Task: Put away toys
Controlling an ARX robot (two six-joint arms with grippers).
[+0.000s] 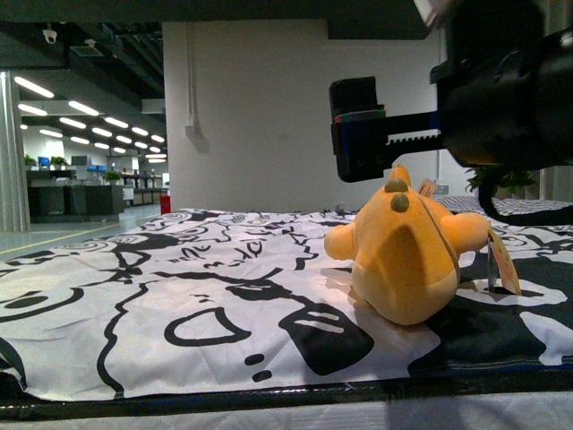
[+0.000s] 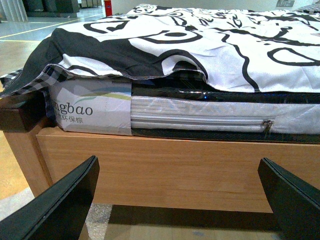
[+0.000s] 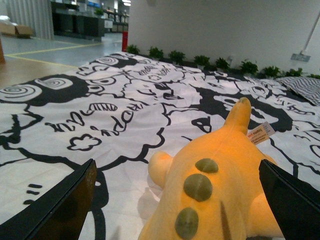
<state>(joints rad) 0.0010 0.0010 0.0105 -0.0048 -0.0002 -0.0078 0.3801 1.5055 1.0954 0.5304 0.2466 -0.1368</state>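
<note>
target: plush toy [image 1: 403,255] just below right gripper [image 3: 177,207]
axis: runs lengthwise between jaws; they straddle its width
right: wide, empty
left gripper [image 2: 175,200]: wide, down at bed frame [image 2: 190,167], farther

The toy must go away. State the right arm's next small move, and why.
Probably lower the right arm and shut its jaws: they stand open above the soft orange-yellow plush toy, which lies ungripped on the black-and-white patterned bedspread.

Before you, a wooden bed [image 2: 175,170] with a black-and-white patterned sheet [image 1: 179,278]; an orange plush [image 1: 407,260] lies on its right.
</note>
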